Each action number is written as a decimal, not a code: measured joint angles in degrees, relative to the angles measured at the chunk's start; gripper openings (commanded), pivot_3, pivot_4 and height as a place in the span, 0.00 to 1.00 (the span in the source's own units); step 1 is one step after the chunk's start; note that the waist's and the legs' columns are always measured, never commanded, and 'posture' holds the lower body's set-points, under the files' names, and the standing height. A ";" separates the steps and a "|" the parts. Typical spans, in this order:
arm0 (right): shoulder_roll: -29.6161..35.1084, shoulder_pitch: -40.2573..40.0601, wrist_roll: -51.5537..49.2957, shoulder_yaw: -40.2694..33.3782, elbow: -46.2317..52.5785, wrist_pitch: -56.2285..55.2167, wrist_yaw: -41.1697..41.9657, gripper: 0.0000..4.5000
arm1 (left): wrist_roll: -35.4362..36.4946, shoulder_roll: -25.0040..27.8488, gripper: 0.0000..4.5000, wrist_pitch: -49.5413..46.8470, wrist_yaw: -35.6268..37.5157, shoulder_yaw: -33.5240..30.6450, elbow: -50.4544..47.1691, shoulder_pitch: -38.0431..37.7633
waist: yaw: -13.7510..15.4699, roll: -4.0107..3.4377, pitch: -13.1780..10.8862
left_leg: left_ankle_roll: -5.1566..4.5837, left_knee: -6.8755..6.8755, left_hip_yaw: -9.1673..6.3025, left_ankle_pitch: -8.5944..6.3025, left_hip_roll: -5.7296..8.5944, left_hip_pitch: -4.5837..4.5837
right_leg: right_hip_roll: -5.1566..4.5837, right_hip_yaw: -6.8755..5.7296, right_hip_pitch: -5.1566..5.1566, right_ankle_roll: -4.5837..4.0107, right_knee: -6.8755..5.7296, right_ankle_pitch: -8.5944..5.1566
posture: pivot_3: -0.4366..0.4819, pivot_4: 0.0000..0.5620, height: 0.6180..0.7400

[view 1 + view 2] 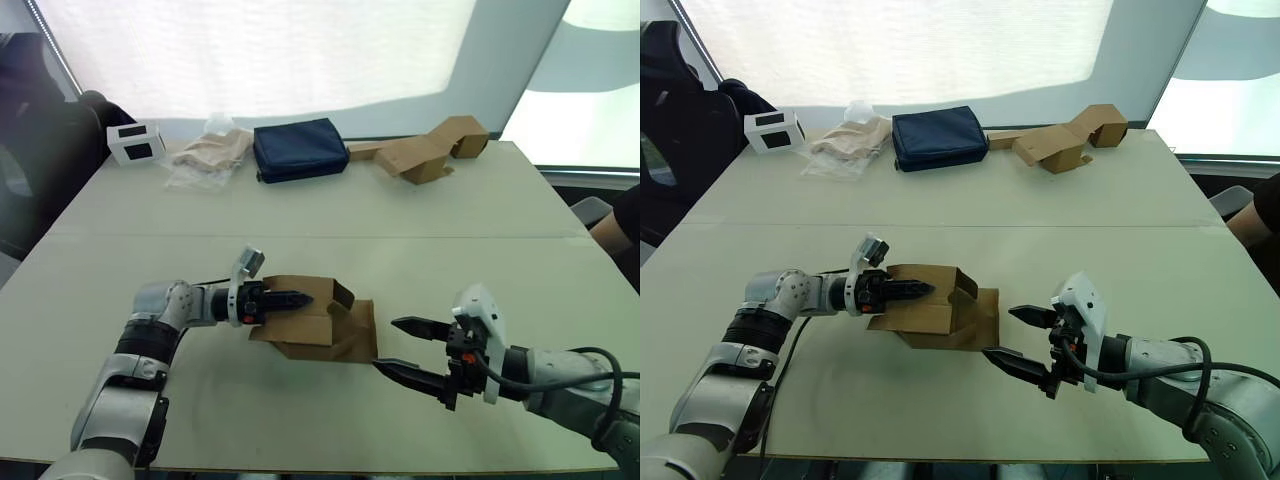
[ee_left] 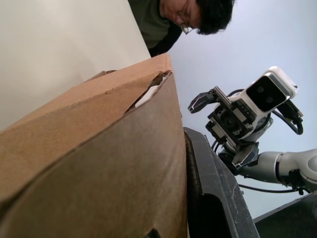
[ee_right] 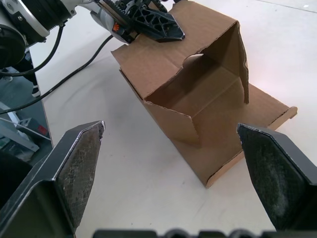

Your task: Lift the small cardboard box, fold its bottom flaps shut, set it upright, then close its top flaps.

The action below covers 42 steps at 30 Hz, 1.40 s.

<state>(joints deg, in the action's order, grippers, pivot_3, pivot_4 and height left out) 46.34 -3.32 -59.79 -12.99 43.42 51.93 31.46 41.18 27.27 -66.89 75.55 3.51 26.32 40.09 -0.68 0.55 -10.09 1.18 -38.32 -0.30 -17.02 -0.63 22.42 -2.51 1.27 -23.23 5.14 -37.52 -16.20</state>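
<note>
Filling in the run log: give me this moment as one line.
box: on its side on table, end open | left hand: shut on box wall | right hand: open, apart from box

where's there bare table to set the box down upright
Bare table lies across the middle, between the small cardboard box and the far row: navy pouch, zigzag cardboard. Crowded near the box, between left gripper and right gripper.

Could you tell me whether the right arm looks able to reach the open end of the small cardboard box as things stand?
Probably yes: the right tool is open, facing the open end of the small cardboard box, with only bare table between. The left tool grips the far side, out of its way.
</note>
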 measured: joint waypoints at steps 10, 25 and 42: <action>-17.32 17.80 -1.14 -3.14 -11.31 -7.80 -15.66 0.64 | -0.70 3.87 0.00 11.03 -2.64 -4.80 -14.78 8.05 | 0.13 0.01 -0.01 | 0.05 0.00 0.01 0.03 0.01 0.06 | -0.05 0.05 -0.08 0.00 -0.02 0.00 | 0.48 0.27 1.00; -25.11 28.89 1.35 1.17 -17.39 -10.89 -21.06 0.01 | -2.24 1.22 0.00 18.09 -5.85 -4.30 -20.22 11.89 | -0.14 -0.01 -0.01 | 0.07 0.00 0.07 0.05 0.01 0.06 | 0.00 0.05 -0.20 -0.01 -0.22 0.00 | 0.48 0.27 1.00; -24.93 30.48 4.94 8.35 -16.40 -9.63 -14.71 0.01 | -0.52 1.56 0.00 17.31 -4.85 -4.18 -22.37 11.66 | -0.25 -0.01 -0.01 | 0.07 -0.01 0.07 0.05 0.00 0.06 | 0.03 0.06 -0.22 -0.01 -0.24 0.00 | 0.48 0.27 1.00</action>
<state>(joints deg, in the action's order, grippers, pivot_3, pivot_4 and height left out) 21.40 27.16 -54.85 -4.64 27.02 42.30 16.75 40.65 28.83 -49.57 70.70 -0.67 3.95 51.74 -0.93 0.54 -10.10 1.25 -38.32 -0.24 -16.97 -0.63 22.48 -2.48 1.33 -23.45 5.13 -37.76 -16.20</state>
